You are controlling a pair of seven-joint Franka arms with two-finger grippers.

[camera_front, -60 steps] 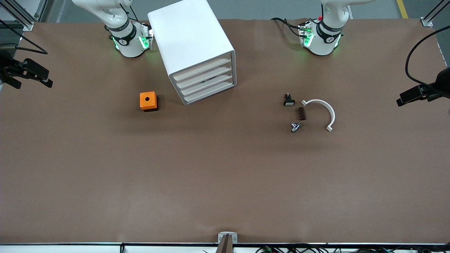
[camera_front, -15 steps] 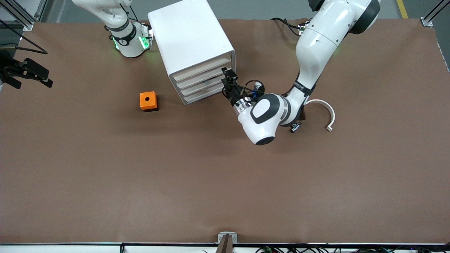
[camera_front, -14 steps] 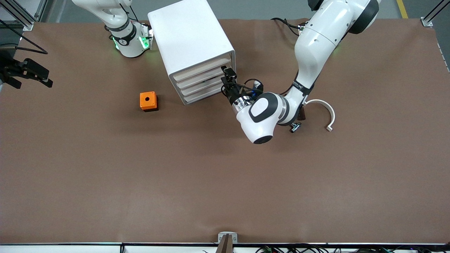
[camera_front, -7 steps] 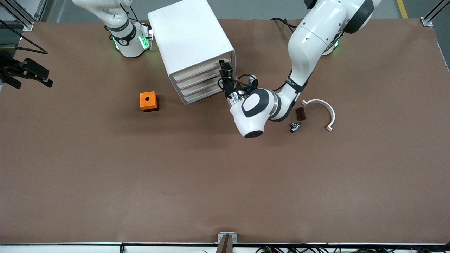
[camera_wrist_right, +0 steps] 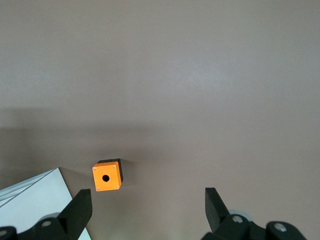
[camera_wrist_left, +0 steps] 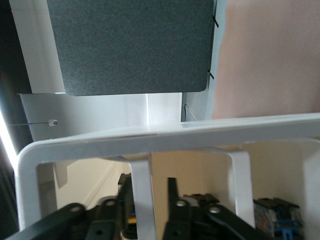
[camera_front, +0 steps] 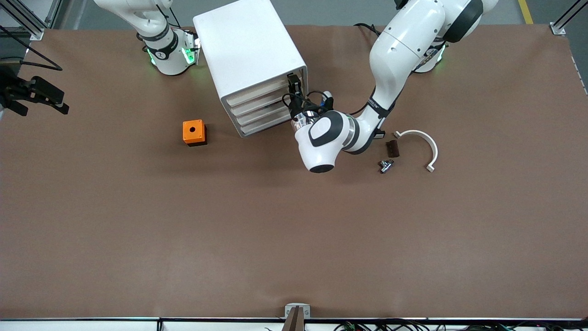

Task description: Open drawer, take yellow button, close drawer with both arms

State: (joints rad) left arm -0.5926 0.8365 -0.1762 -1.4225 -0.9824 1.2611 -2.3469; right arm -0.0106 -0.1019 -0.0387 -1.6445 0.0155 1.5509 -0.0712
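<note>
Now the left tool (camera_front: 292, 87) pinches the top drawer (camera_front: 262, 90) handle (drawer shut) — right tool (camera_wrist_right: 150, 207) waits open.

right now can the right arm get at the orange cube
Probably yes. The right end effector hangs open above the table with the orange cube in plain sight below it, and nothing lies between; the cabinet stands beside the cube.
</note>
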